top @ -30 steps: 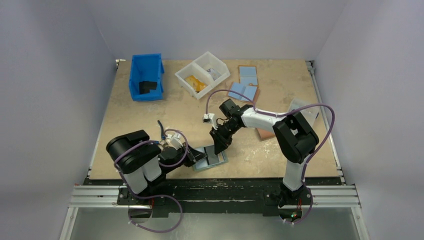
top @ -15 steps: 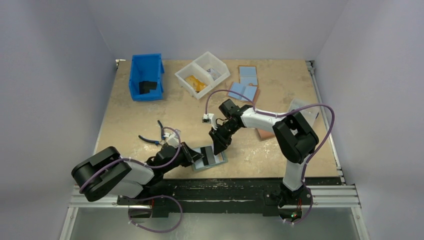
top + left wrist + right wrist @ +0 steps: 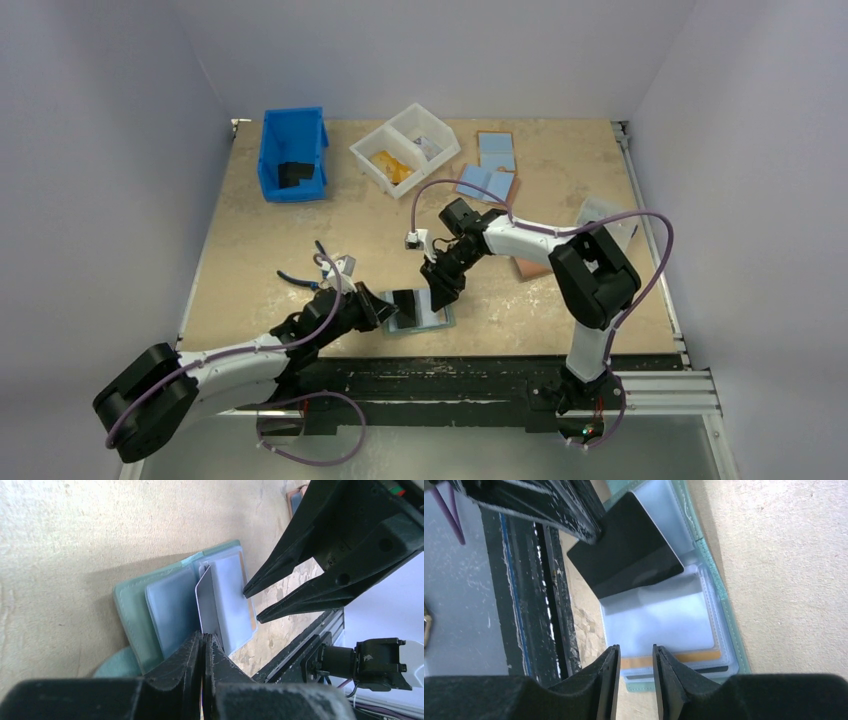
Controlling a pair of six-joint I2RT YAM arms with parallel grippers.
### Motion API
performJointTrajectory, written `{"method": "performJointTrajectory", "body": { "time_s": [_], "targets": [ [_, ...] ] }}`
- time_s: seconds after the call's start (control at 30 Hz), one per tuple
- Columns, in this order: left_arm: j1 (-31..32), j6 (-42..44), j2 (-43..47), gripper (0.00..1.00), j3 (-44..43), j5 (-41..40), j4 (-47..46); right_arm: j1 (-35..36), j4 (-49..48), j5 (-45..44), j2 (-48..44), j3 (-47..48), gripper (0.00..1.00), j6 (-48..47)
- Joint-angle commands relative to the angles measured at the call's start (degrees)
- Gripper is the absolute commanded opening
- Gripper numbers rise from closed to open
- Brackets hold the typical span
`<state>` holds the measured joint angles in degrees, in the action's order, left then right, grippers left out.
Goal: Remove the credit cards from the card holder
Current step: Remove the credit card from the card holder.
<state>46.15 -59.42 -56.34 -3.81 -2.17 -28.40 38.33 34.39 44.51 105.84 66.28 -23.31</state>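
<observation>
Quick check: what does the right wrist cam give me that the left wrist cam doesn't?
Right wrist only: the card's dark flat face. Left wrist only: the holder's snap tab, with the card seen edge-on. Both: the open holder with its clear sleeves, the left gripper shut on the card, and the right gripper parted by the holder with nothing between its fingers.
</observation>
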Motion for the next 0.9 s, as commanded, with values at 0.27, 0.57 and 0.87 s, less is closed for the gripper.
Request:
{"method": "performJointTrajectory", "body": {
  "time_s": [0.27,0.57,0.87],
  "targets": [
    [-0.10,5.84,6.50,0.00,-1.46,-0.49,6.54,-1.61,9.02,4.03,-7.75,1.41,0.38,-14.75],
    [-0.11,7.14,8.83,0.00,-1.61,1.90,4.44,-2.06,11.07,7.64,-10.84,0.77,0.39,-19.24],
    [-0.12,7.43,8.69,0.00,-2.78,6.91,0.73,-2.03,9.00,11.16,-15.07,-1.94,0.40,-22.35]
  ]
}}
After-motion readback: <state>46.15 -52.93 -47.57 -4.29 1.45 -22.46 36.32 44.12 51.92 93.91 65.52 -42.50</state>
